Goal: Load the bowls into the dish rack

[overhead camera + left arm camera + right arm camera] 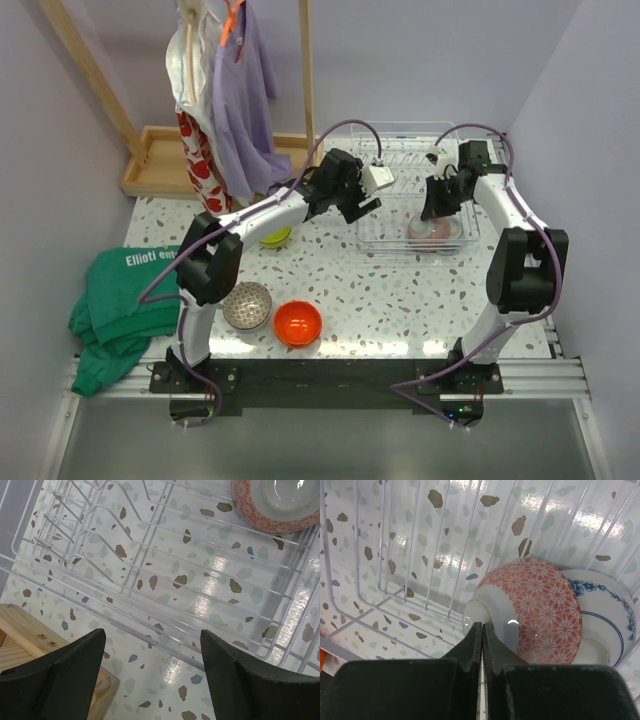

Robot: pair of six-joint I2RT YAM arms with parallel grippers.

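Observation:
The clear wire dish rack [398, 146] stands at the back right; it also shows in the left wrist view [150, 545] and the right wrist view [420, 555]. The pink-patterned bowl [435, 229] lies in it, foot towards my right wrist [545, 615], with a white, blue-patterned surface at its right. My right gripper [433, 209] is shut, its tips [482, 626] at the bowl's white foot ring. My left gripper [358, 207] is open and empty over the rack's left edge [152, 635]. The lime green bowl [277, 236], grey speckled bowl [246, 305] and orange-red bowl [298, 323] sit on the table.
A wooden tray base with posts [160, 160] stands at the back left, its corner below my left gripper [30, 635]. Clothes [225, 100] hang from it. A green cloth [120, 300] lies over the table's left edge. Walls close both sides.

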